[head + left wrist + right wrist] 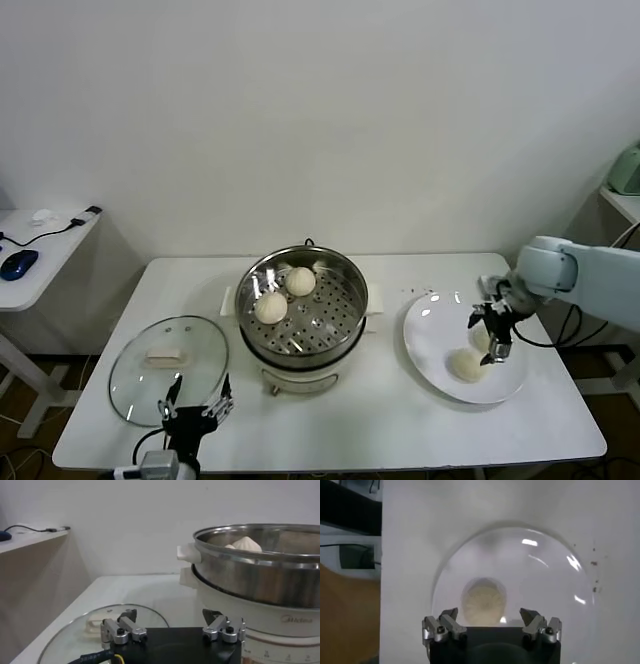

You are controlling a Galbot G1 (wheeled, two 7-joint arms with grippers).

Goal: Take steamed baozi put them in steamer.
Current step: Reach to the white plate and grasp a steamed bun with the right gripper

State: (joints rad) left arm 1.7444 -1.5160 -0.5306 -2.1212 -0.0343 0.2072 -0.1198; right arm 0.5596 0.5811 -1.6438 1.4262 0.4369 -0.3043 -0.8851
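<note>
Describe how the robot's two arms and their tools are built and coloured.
The right arm has a smooth pale grey-blue shell, with a black cable beside it. Both the right tool and left tool are black blocks with two silver metal fingers fastened by dark screws; a black cable trails from the left one.

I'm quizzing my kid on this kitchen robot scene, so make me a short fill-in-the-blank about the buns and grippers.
The steamer holds ____ buns.
The right gripper hovers open over the white ____.
The glass lid lies on the table beside the ____ gripper.
Missing words: two; plate; left
</note>
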